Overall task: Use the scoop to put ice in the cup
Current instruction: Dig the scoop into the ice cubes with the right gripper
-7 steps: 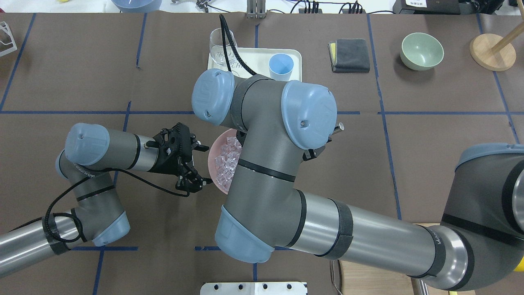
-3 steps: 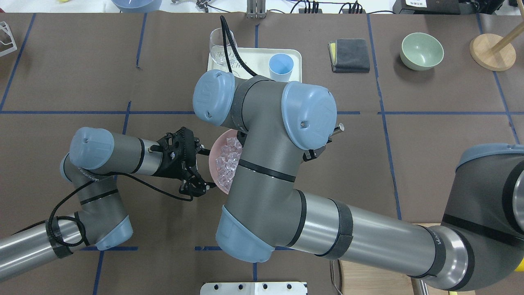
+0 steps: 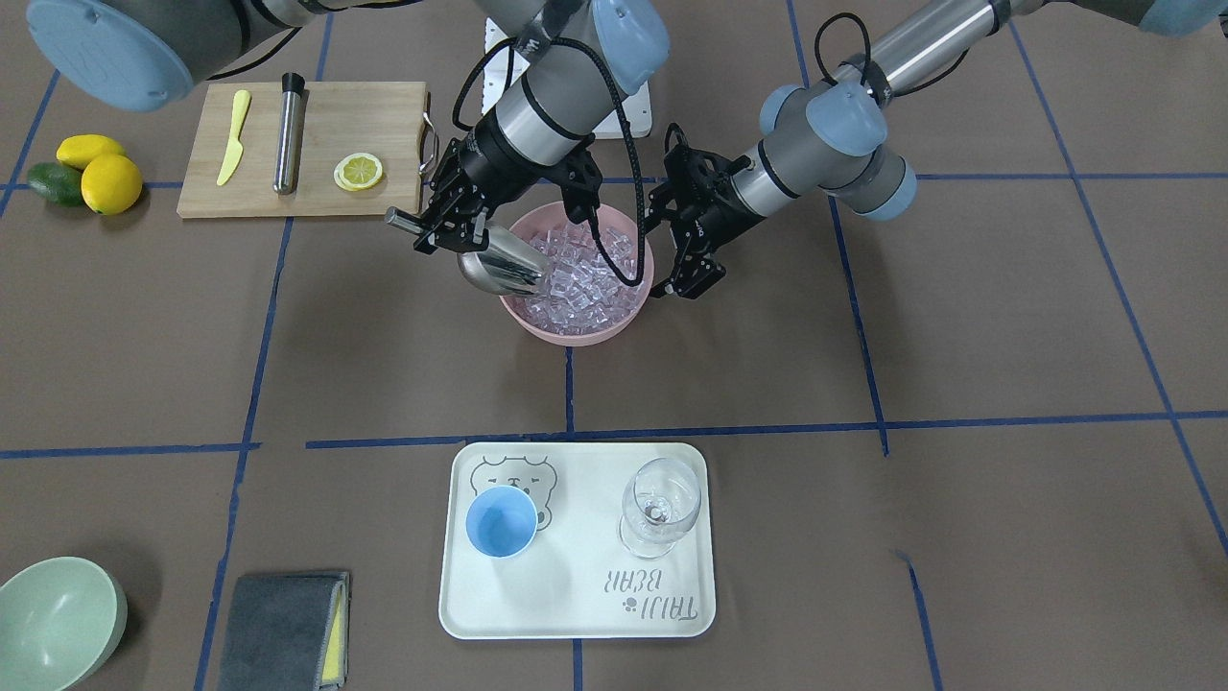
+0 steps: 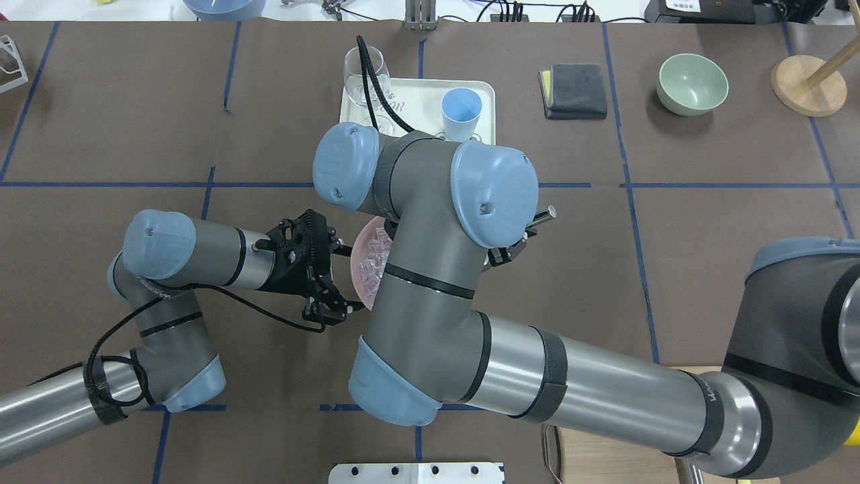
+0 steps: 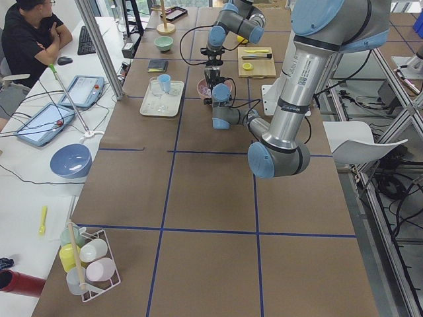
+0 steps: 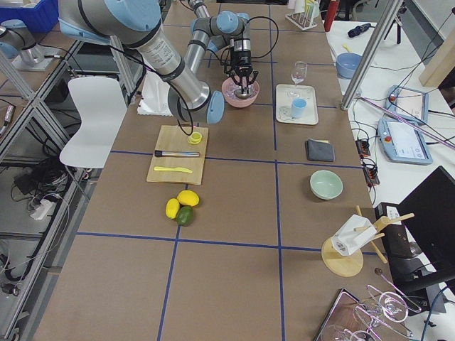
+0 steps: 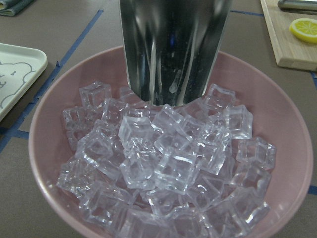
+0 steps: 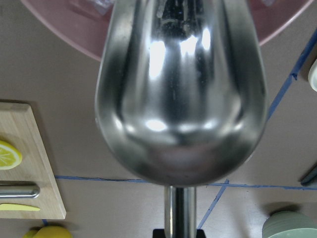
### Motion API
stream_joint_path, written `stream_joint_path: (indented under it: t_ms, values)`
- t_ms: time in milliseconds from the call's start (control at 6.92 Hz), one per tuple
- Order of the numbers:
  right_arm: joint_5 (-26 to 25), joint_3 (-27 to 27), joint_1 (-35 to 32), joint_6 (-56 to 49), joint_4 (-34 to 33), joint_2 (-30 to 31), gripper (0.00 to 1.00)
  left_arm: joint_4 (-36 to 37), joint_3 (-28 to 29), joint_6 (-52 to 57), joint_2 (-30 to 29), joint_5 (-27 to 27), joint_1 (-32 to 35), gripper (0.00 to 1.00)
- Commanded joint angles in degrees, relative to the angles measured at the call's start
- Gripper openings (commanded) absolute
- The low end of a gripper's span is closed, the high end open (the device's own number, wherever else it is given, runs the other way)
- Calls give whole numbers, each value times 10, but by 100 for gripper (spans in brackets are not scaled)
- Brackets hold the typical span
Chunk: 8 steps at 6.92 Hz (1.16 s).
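Note:
The steel scoop (image 3: 501, 267) is held by its thin handle in my right gripper (image 3: 451, 226), which is shut on it. The scoop's mouth dips into the ice (image 3: 595, 276) at the edge of the pink bowl (image 3: 576, 332). In the left wrist view the scoop (image 7: 173, 44) stands against the ice (image 7: 168, 158). In the right wrist view the scoop (image 8: 181, 99) shows from above. My left gripper (image 3: 683, 245) is open and empty beside the bowl's opposite rim. The light-blue cup (image 3: 501, 521) stands empty on the white tray (image 3: 576, 605).
A clear wine glass (image 3: 660, 499) stands on the tray beside the cup. A cutting board (image 3: 307, 144) with a lemon slice, a yellow knife and a steel cylinder lies behind the bowl. A green bowl (image 3: 53, 624) and a grey cloth (image 3: 283, 629) lie near the front edge.
My left gripper has moved closer to the pink bowl's rim. My right arm has shifted slightly over the bowl and now hides more of the ice in the overhead view.

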<state>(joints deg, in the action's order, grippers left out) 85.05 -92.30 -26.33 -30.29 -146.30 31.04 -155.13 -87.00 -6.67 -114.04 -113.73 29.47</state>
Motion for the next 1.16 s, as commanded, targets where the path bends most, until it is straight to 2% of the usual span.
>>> stream_joint_path:
  t_ms: [0, 145, 1012]
  values:
    - [0, 1, 7, 11, 17, 3, 0, 1, 0, 0, 0, 0, 0, 99]
    - [1, 1, 10, 13, 18, 3, 0, 1, 0, 0, 0, 0, 0, 99]
    - [7, -1, 16, 46, 132, 47, 0, 1, -2, -1, 0, 0, 0, 99]
